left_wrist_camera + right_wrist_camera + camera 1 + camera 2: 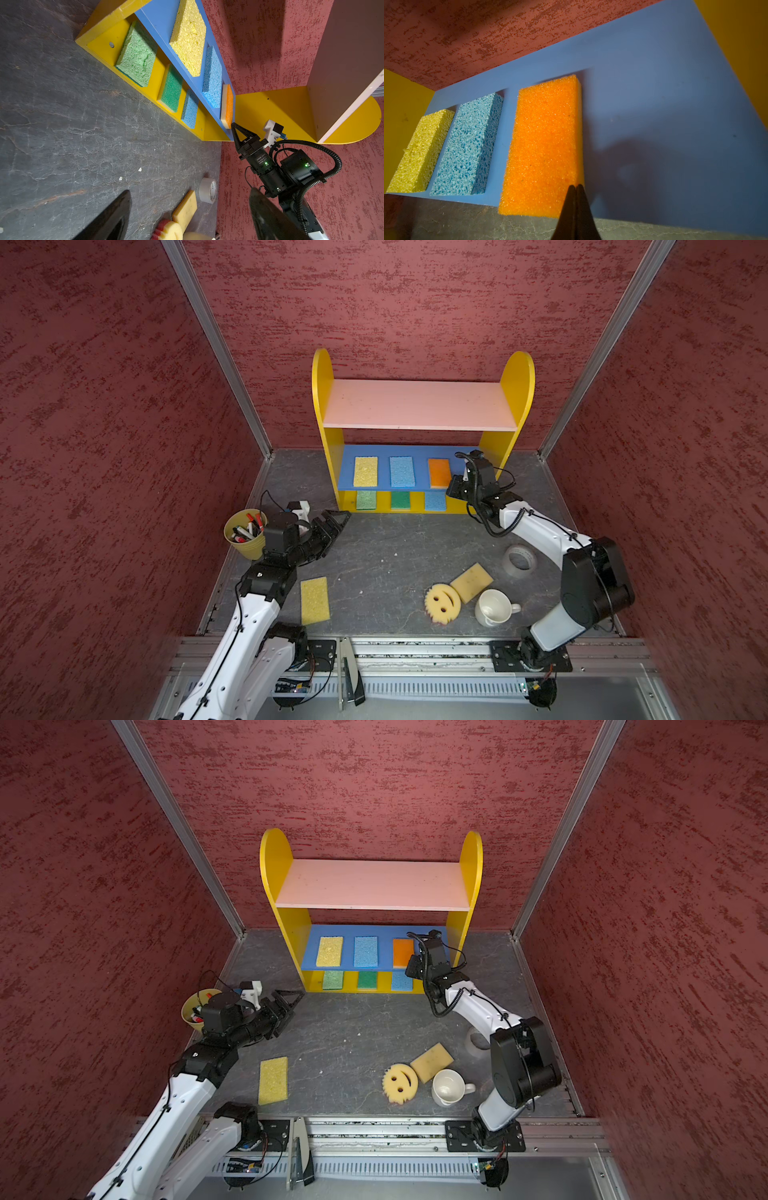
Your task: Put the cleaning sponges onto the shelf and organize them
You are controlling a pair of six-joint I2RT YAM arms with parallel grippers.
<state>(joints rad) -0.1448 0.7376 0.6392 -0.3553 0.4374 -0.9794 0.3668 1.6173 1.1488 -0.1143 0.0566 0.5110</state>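
As both top views show, the shelf (322,381) is built of smooth painted boards: round-topped yellow sides, a pink top, a blue middle and a yellow base. On the blue board a yellow sponge (365,471), a blue sponge (402,471) and an orange sponge (439,472) are laid in a row. On the base a pale green sponge (366,500), a dark green sponge (400,500) and a lower blue sponge (435,501) are set. On the grey, veined table (395,556) a loose yellow sponge (314,600), a toothed round smiley sponge (443,602) and a tan sponge (471,582) are scattered, the last two just beside a white mug (494,608). The left claw (337,517) is held over the table near the shelf's left end, fingers apart and empty.

From the left wrist, crumbly, pitted faces are shown on the shelved sponges, and a white backing is seen under the orange layer. The right claw (233,124) is placed at that sponge's front corner.

From the right wrist, its fingers are seen pressed together, nothing between them. Fine bristly foam is shown on orange, larger open pores on blue.
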